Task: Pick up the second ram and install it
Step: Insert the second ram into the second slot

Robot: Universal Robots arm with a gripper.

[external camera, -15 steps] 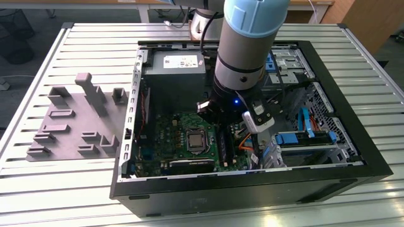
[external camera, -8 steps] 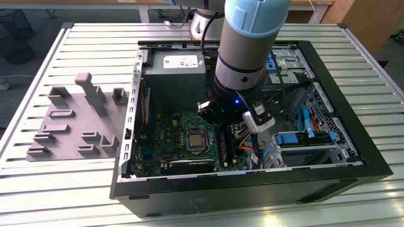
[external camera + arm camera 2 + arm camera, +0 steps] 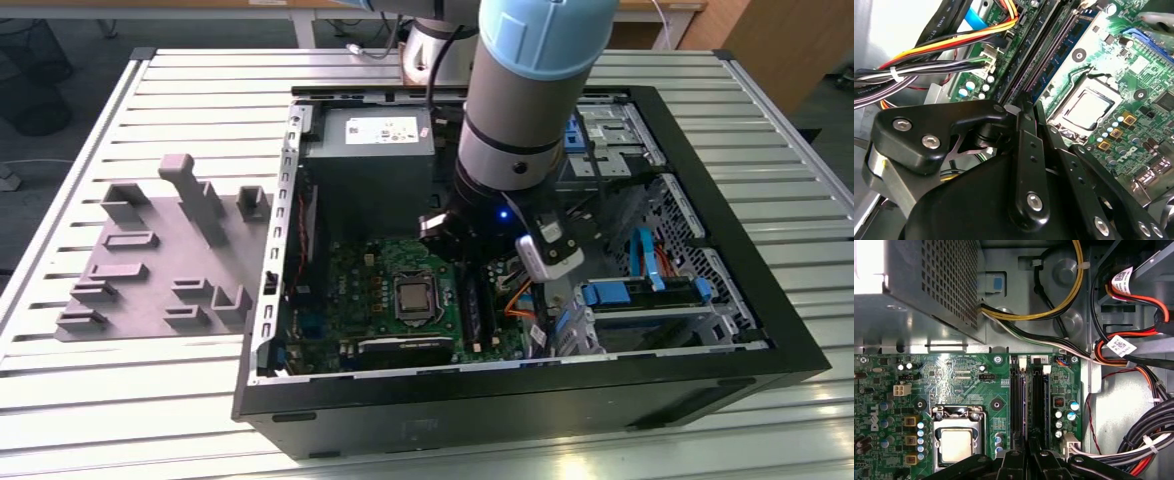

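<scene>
My gripper (image 3: pixel 1026 102) is shut, its two black fingers pressed together, low inside the open computer case (image 3: pixel 747 330). In the second wrist view its tips sit at the near end of the second ram (image 3: pixel 1043 56), a thin dark stick standing on edge in the black memory slots (image 3: pixel 1019 400) of the green motherboard (image 3: pixel 954 375). I cannot tell whether the tips touch the stick. In the first wrist view the fingers (image 3: pixel 1014 462) sit right over the ends of those slots. In the exterior view the arm (image 3: pixel 514 130) reaches down into the case and hides the fingers.
The processor socket (image 3: pixel 956 445) lies beside the slots. The power supply box (image 3: pixel 371 150) fills the case's far left corner, and cable bundles (image 3: pixel 929 50) run close by the slots. A grey tray with upright pegs (image 3: pixel 160 250) stands at the exterior view's left.
</scene>
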